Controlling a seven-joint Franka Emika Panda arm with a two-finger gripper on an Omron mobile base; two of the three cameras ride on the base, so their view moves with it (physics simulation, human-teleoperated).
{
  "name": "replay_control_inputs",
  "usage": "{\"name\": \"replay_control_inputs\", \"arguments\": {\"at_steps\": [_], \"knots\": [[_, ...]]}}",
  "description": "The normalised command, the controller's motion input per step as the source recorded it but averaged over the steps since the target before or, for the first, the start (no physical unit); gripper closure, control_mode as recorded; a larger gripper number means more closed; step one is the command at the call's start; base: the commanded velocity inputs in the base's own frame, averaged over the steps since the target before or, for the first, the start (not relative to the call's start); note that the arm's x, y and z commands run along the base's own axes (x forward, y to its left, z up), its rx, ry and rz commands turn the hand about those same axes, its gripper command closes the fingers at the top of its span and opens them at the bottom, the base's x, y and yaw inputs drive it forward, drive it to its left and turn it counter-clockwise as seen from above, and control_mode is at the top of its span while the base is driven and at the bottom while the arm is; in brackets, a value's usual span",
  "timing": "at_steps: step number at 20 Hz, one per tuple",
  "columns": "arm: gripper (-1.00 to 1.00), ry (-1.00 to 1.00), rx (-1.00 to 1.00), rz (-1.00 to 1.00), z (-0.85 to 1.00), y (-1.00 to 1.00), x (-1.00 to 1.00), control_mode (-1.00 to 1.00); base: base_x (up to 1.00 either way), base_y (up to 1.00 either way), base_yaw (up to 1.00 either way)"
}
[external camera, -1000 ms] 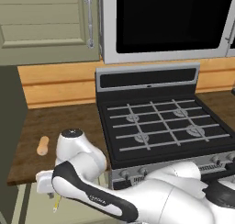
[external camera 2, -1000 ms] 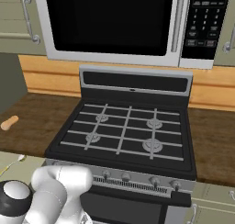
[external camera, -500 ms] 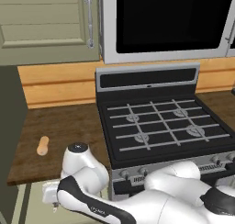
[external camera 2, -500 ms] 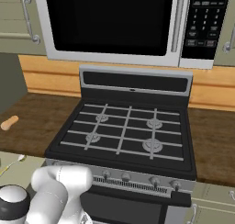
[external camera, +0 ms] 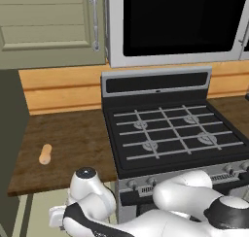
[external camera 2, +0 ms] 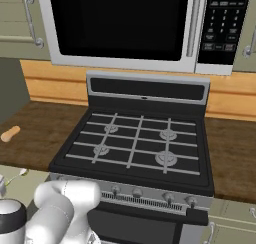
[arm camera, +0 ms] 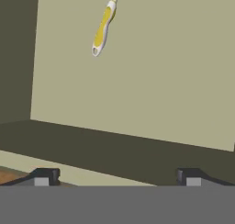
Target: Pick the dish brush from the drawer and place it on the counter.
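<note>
Stove [external camera: 170, 134]: black gas top, the landmark for all places below; a microwave [external camera 2: 120, 25] hangs above it.
Desk [external camera: 68, 143]: dark wood slab left of the stove, orange backsplash behind. A tan cylinder [external camera: 45, 154] lies on it, well apart from the stove.
Drawer [arm camera: 137, 67]: pulled open below the desk's front edge, left of the stove; pale floor, dark wall along one side and the near rim.
Arm [external camera: 92, 202]: bent low at the stove's front left corner, reaching down over the drawer.
Gripper [arm camera: 114, 177]: jaws spread wide with nothing between them; both dark tips sit above the drawer's near rim, well apart from the brush.
Brush [arm camera: 103, 26]: lies flat on the drawer floor toward the far side, handle end nearest the jaws, head running out of the hand view. In the right base view a small pale bit by the desk edge, left of the stove, may be its head [external camera 2: 22, 172]; too small to confirm.
Handling: judged light, stiff and thin; smooth plastic likely slippery. Best taken across the yellow mid-handle, jaws crosswise to its length and set low against the floor.
Change: in the left base view the arm's dark-capped joint sits lower against the stove front than a second ago; the stove, desk and cylinder hold their places.
</note>
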Motion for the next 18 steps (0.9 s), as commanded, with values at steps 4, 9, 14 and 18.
{"name": "replay_control_inputs", "arguments": {"at_steps": [4,9,14,18], "knots": [[-1.0,0.0,0.0,0.0,-0.26,0.0,0.0,-1.0,0.0,0.0,0.0],[-1.0,0.02,0.0,0.0,-0.22,0.06,-0.04,-1.0,0.0,0.0,0.0],[-1.0,0.05,0.0,0.0,-0.17,0.09,-0.19,-1.0,0.0,0.0,0.0],[-1.0,0.06,0.0,0.0,-0.1,0.03,-0.36,-1.0,0.0,0.0,0.0]]}}
